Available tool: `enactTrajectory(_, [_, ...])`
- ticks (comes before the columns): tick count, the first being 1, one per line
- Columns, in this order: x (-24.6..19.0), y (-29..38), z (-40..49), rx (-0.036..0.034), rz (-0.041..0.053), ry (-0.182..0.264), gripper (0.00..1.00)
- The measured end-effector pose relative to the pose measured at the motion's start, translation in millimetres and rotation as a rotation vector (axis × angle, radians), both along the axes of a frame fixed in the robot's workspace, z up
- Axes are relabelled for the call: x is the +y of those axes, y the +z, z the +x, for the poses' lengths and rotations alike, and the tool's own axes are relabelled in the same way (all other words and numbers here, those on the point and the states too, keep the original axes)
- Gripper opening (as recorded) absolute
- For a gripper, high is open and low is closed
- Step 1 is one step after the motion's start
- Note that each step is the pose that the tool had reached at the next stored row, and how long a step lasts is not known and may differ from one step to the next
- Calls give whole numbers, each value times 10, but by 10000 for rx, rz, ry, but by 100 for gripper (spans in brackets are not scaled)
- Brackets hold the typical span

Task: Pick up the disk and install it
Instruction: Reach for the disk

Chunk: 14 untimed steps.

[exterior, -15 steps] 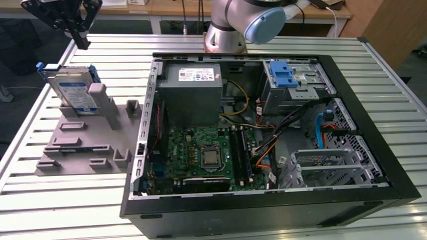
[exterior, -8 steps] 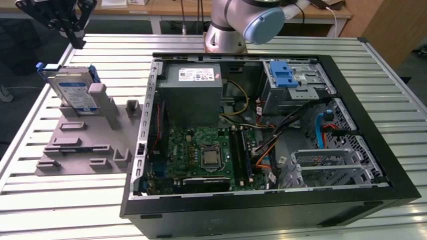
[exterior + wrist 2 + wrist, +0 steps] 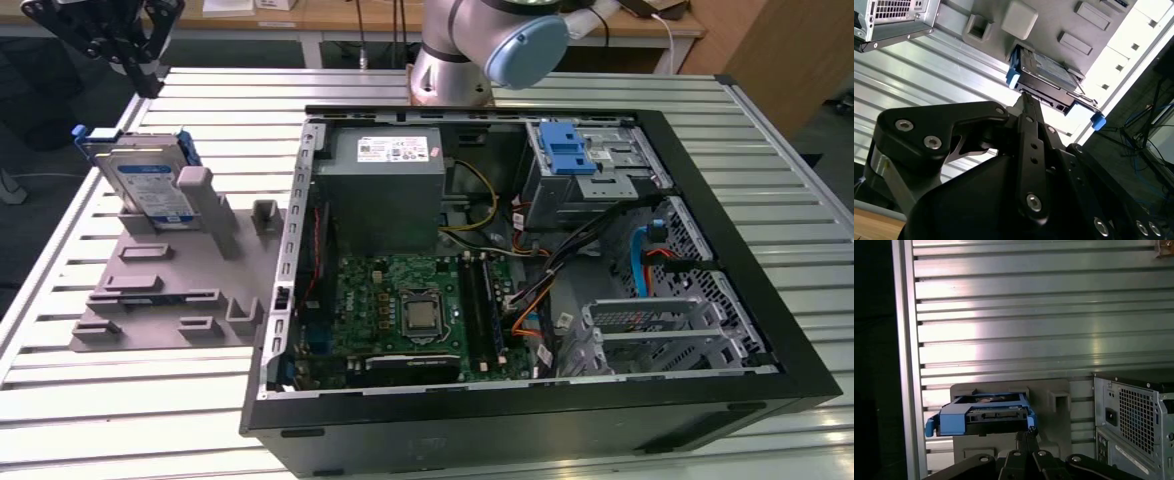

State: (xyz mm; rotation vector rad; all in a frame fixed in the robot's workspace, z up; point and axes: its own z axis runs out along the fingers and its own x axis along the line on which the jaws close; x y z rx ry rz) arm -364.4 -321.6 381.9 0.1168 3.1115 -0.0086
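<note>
The claw (image 3: 144,78) hangs at the upper left of the exterior view, above the disk (image 3: 144,180) and apart from it. In both wrist views its fingers (image 3: 1026,435) look drawn together to a narrow tip, holding nothing. The disk stands on edge in a grey stand (image 3: 160,300) at the exterior view's left, propped against a post (image 3: 200,205). That probably leaves its upper edge and blue rails free for a grip from above. Nothing lies between claw and disk, though the post sits just beside the disk's face and could crowd one finger. To the exterior view's right lies the open case (image 3: 747,260) on the slatted table (image 3: 120,420). Its cage (image 3: 587,160) with the blue latch sits in the upper right corner, well apart from the disk. The power supply (image 3: 387,190) lies beside the cage, and cables (image 3: 561,260) run just below the cage, where they might snag.
</note>
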Motion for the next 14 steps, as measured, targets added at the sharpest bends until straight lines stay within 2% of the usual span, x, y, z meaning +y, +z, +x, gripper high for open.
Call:
enactTrajectory(3, [0, 0, -8, -1, 0, -2, 11])
enactTrajectory(8, [0, -5, -121, -1, -8, 0, 11])
enactTrajectory(14, [-3, -22, -209, -1, -8, 0, 11])
